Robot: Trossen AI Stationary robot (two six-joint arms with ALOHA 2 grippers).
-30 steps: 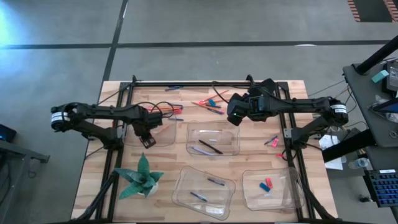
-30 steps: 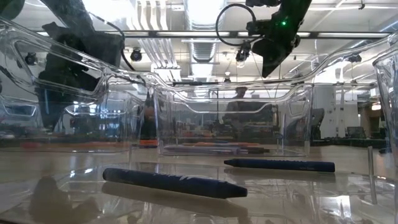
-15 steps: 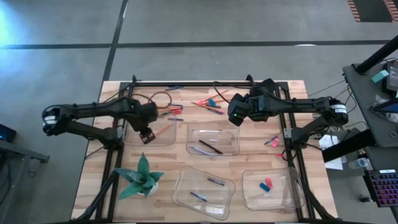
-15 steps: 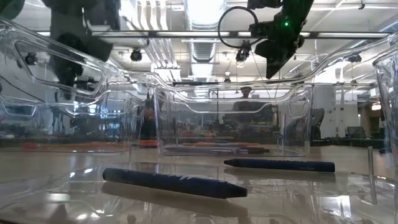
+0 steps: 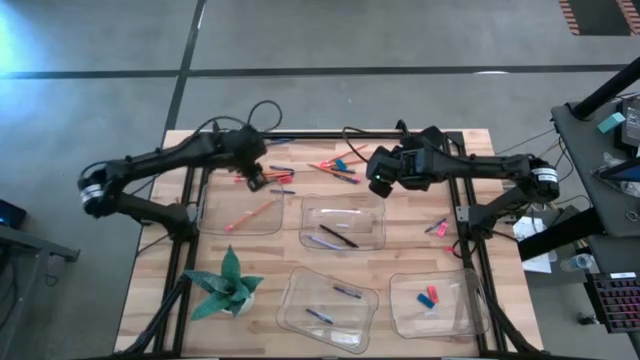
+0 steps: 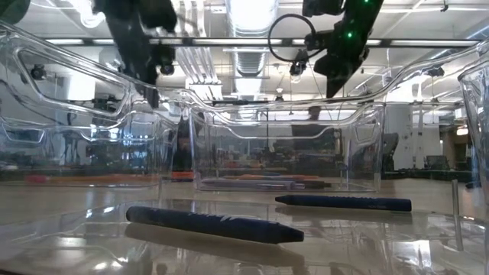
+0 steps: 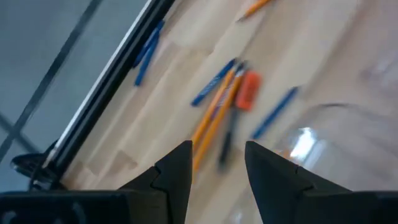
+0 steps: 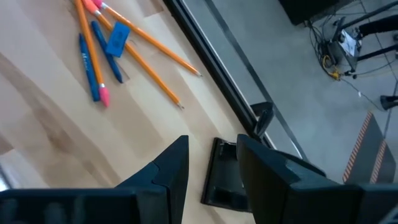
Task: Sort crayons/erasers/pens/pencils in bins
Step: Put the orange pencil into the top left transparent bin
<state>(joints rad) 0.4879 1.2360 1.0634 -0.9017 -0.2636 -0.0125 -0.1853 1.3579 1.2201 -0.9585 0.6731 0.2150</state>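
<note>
My left gripper (image 5: 256,181) (image 7: 217,146) hangs open and empty over a loose pile by the far left: orange pencils (image 7: 214,109), a red eraser (image 7: 248,91) and blue pens (image 7: 274,112). My right gripper (image 5: 377,186) (image 8: 212,140) hovers open and empty near the far middle, by more pencils (image 8: 144,38) and a blue eraser (image 8: 117,38). The far left bin (image 5: 212,222) holds an orange pencil (image 5: 250,213). The middle bin (image 5: 372,236) holds dark pens, the near middle bin (image 5: 295,290) crayons (image 6: 214,224), the near right bin (image 5: 455,312) red and blue erasers (image 5: 430,296).
A green potted plant (image 5: 228,283) stands at the near left. A few small loose pieces (image 5: 437,227) lie on the table right of the middle bin. A black frame rail (image 5: 300,133) runs along the far edge, with more rails down both sides.
My left gripper has risen from over the far left bin and swung toward the table's far edge, ending above the loose pile. An orange pencil now lies in that bin where the gripper was. My right gripper has kept still.
</note>
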